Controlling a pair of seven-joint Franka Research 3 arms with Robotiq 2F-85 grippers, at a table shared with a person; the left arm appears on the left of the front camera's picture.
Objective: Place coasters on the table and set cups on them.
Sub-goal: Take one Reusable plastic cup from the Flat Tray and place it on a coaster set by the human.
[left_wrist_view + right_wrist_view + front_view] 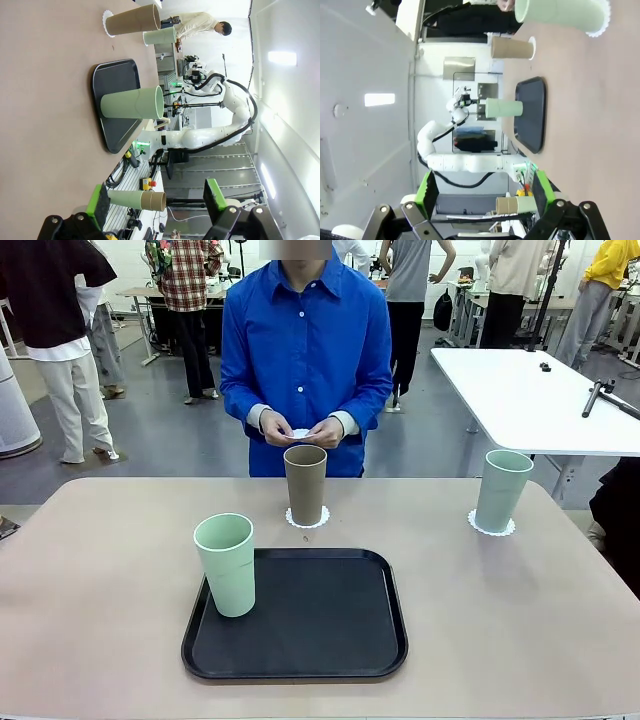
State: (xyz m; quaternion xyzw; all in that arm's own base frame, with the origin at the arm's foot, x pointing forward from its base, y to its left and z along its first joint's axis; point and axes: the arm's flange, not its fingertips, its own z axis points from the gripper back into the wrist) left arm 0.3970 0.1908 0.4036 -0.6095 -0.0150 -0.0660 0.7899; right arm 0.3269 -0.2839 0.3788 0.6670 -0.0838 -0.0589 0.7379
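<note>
White lace-edged coasters mark the progress: one coaster point(307, 519) lies at the middle of the front view under the olive-brown cup point(305, 483), and a second coaster point(491, 527) at the right of the frame under a mint cup point(501, 488). Each shows as no more than a scalloped rim round the base. The third coaster point(299, 433) is pinched in the person's hands point(325, 430) above the far edge of the table point(100, 640), not yet laid down. The last mint tumbler point(226, 565) stands upright at the left side of the black tray point(320, 625), so two settings look done and the third is in hand.

Next, that coaster needs a bare spot laid flat, probably the open left part of the tabletop. The tumbler must then come off the tray and go down upright, centred on the paper without creasing or shifting it.

At the bottom of its wrist view the left gripper point(157, 202) has its fingers spread wide with nothing between the pads, and the right gripper point(485, 194) is the same, both well apart from the cups.

Fingers cover most of the third coaster — whether it is a single sheet I cannot tell, nor whether the tumbler's base sits wholly inside the tray's lip
</note>
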